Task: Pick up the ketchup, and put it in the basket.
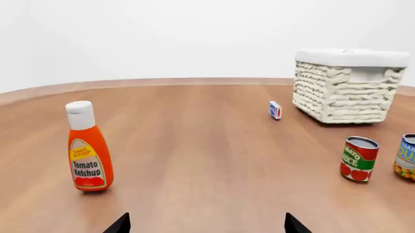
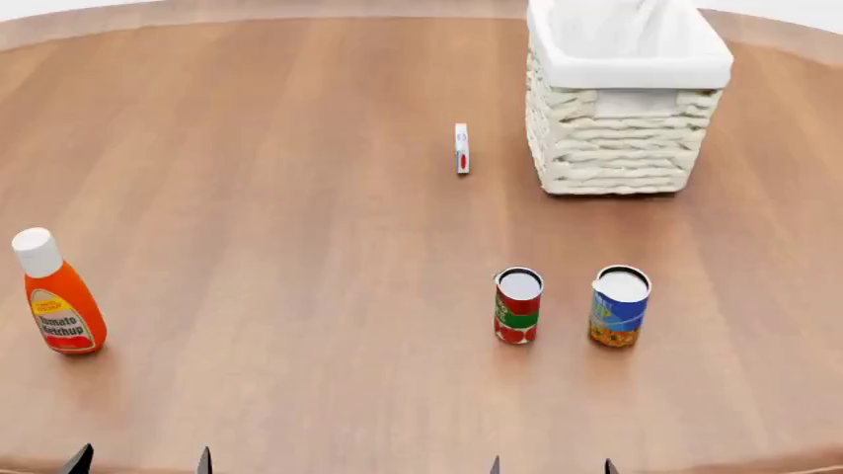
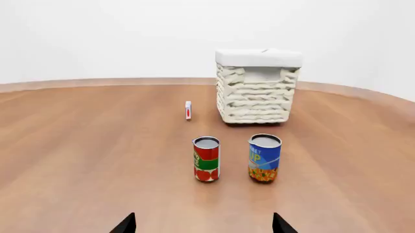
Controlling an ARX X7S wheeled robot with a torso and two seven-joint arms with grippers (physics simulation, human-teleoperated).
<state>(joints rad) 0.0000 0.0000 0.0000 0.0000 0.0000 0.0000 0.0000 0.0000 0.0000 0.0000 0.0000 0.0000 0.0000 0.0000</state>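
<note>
The ketchup (image 2: 58, 301) is an orange-red squeeze bottle with a white cap, upright at the table's left; it also shows in the left wrist view (image 1: 88, 148). The basket (image 2: 622, 94), cream wicker with white lining, stands at the far right, and shows in the left wrist view (image 1: 343, 87) and right wrist view (image 3: 256, 87). My left gripper (image 2: 141, 461) is open and empty at the near edge, a little right of the ketchup and well short of it. My right gripper (image 2: 551, 466) is open and empty at the near edge, in front of the cans.
A red-green tin can (image 2: 518, 306) and a blue-yellow can (image 2: 619, 306) stand side by side right of the middle. A small white-red-blue box (image 2: 461, 148) stands on edge left of the basket. The wooden table (image 2: 290, 197) is round.
</note>
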